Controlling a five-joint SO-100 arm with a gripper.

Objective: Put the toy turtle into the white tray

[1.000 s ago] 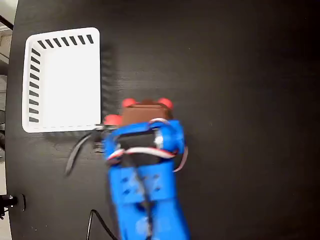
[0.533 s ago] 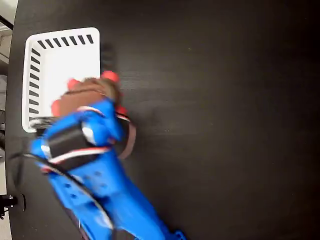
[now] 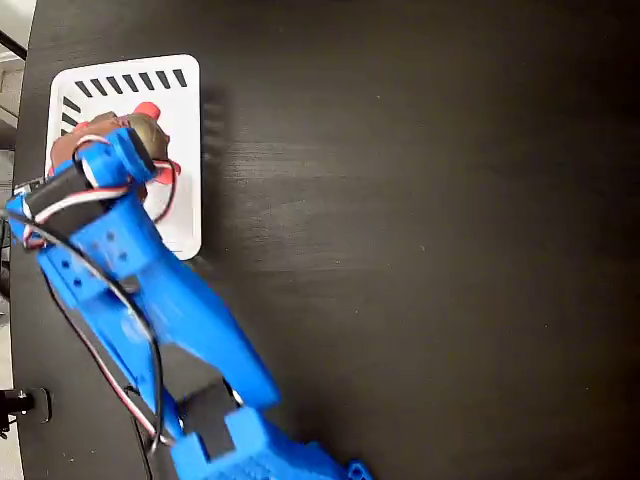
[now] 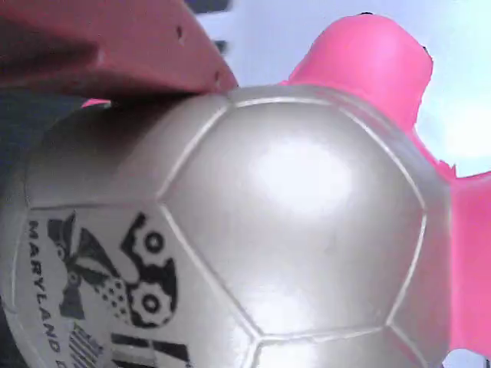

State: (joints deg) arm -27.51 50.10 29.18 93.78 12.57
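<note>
Black, faintly grained tabletop (image 3: 420,200) carries the white slotted plastic tray (image 3: 190,150) at upper left of the fixed view. Above it the blue arm's pincer (image 3: 115,150) is clamped on the gold-tan domed toy turtle (image 4: 253,230), red head and feet showing. Its shell patch reads "MARYLAND" in the wrist view.

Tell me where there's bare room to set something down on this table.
The dark table is bare everywhere right of the white slotted plastic tray. The tray is crowded: blue arm over it, gold-shelled toy turtle in its fingers.
</note>
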